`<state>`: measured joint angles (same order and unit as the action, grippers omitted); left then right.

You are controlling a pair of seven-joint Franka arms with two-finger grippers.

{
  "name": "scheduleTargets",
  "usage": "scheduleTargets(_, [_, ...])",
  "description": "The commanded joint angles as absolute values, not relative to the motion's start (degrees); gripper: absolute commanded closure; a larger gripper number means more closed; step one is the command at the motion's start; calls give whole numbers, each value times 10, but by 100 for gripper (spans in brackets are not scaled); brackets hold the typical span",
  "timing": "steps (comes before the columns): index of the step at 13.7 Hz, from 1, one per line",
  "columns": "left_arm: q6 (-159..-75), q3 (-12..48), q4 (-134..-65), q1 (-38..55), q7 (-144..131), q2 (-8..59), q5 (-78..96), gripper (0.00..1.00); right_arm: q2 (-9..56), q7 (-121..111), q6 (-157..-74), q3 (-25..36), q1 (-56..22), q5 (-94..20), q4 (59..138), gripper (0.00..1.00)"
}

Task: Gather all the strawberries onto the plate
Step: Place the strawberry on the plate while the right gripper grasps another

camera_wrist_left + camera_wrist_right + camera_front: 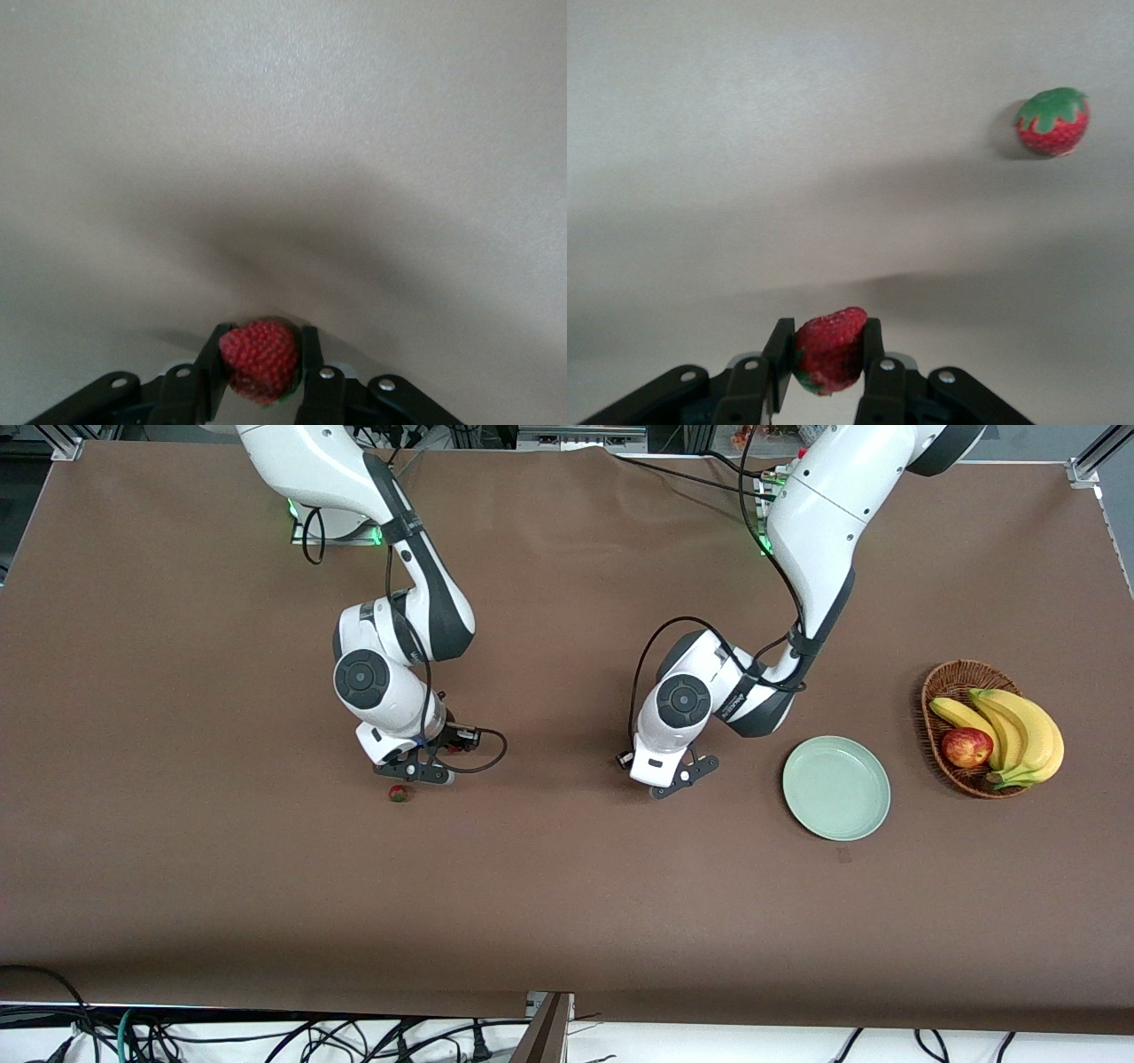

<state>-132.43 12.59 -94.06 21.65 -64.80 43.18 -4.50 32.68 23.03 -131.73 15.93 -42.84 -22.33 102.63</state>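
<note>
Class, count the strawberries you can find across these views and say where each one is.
3. One strawberry is clamped in the left gripper, one in the right gripper, and one lies on the table beside the right gripper.

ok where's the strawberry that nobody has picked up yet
The loose strawberry lies on the brown table toward the right arm's end, just nearer the front camera than the right tool, which grips another berry.

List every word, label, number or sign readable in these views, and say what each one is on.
None can be read.
Left arm: dark lettering on its wrist, too small to read.
Strawberries, plate, basket, table: no text.
</note>
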Motion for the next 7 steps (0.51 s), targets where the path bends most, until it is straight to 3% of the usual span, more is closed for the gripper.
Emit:
scheduleTargets(1, [-1274,121,-936,205,-593,404,-62,100,333,239,-1308,156,-425,-233,1010,87])
scheduleTargets(7, [-1151,122,-935,96,-243,338,-61,100,344,306,-1309,130,-429,-232,982,86])
